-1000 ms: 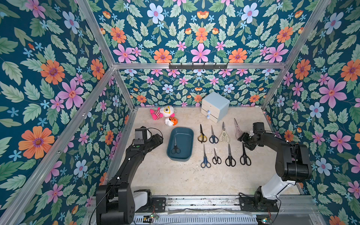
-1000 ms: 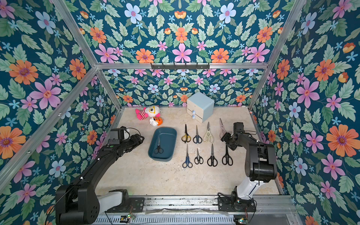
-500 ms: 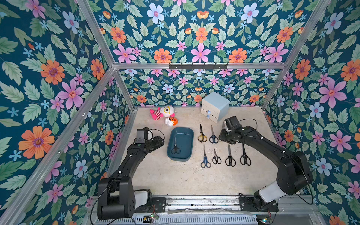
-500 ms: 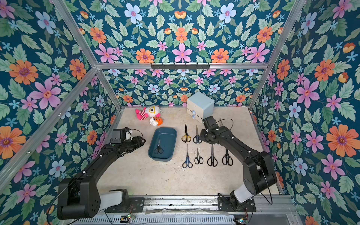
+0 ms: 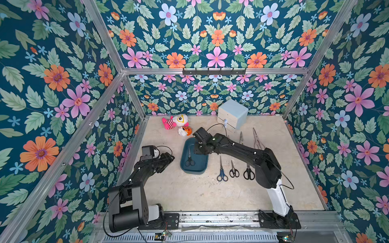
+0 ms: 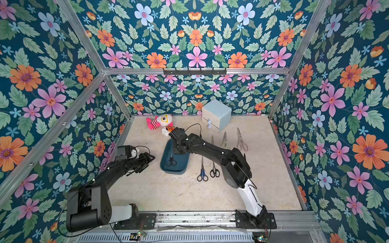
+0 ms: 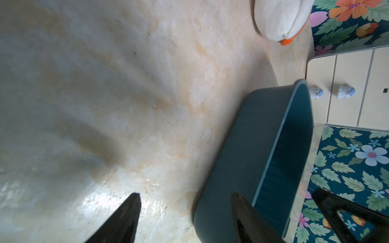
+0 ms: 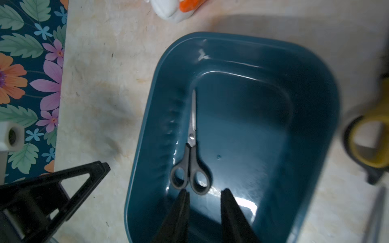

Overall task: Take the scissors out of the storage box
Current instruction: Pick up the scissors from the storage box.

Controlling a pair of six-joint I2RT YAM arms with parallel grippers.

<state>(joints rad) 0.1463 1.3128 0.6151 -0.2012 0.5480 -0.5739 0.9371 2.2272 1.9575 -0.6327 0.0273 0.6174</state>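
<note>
Right gripper (image 5: 199, 149): hangs over the storage box (image 5: 193, 171) in both top views, arm stretched across the table (image 5: 189, 193). I can't make out the jaws from up here.
Grey-handled scissors (image 5: 189, 161): the only pair in the box. They lie flat on its floor, close to the long wall on the left arm's side, handles toward the robot's bases.
Laid-out pairs (image 5: 234, 172): in rows on the table beside the box, on the right arm's side.
Left gripper (image 5: 169, 156): just beside the box, off its long side.
Left wrist view: the fingers (image 7: 124, 221) are spread wide with only bare table between them, and the box's outer wall (image 7: 242, 147) is close by one finger.
Right wrist view: the jaws are parted a little and hold nothing. The fingertips (image 8: 181, 202) are still well above the scissors, apparently not touching (hard to swear to from this angle).
Handling: I'd judge the pair light, rigid and thin. On that glossy plastic it will likely skate or swivel if nudged rather than pinched.
Where to hold: the steel blades (image 8: 192, 113) look slick and sit too low, so go for the plastic shanks just behind the pivot screw, which are thicker and grippier.
Watch for: the near wall leaves little room for a finger on that side.
</note>
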